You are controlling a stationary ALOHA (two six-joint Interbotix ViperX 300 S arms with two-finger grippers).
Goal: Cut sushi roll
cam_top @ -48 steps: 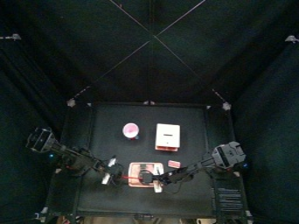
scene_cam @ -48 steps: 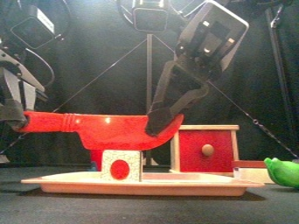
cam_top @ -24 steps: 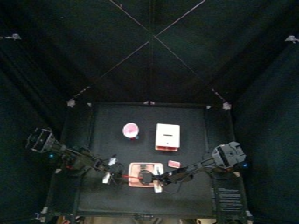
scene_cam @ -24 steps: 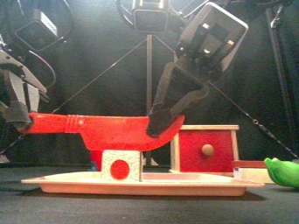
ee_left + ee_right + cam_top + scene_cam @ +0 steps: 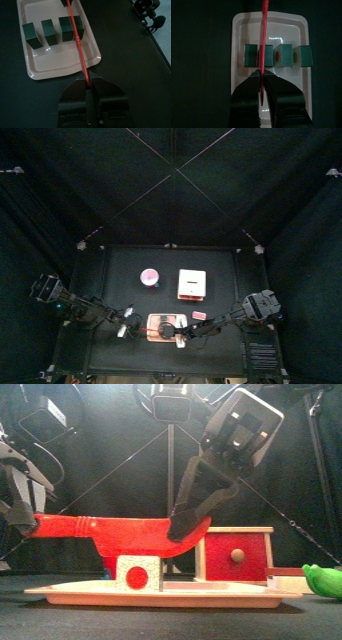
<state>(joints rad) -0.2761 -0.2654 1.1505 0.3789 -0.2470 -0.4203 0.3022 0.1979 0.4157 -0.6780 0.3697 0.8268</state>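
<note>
Honestly, I'd say mostly done: sushi roll (image 5: 278,54) sits in about 4 pieces on the tray (image 5: 271,100), red knife (image 5: 114,534) pinched in both sets of fingers, right gripper (image 5: 262,80) and left gripper (image 5: 89,92).

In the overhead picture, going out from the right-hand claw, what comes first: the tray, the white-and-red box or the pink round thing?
From the right gripper:
1. Tray, right beside it at the table's front.
2. White-and-red box, mid-table.
3. Pink round thing, mid-table, further left.
</note>
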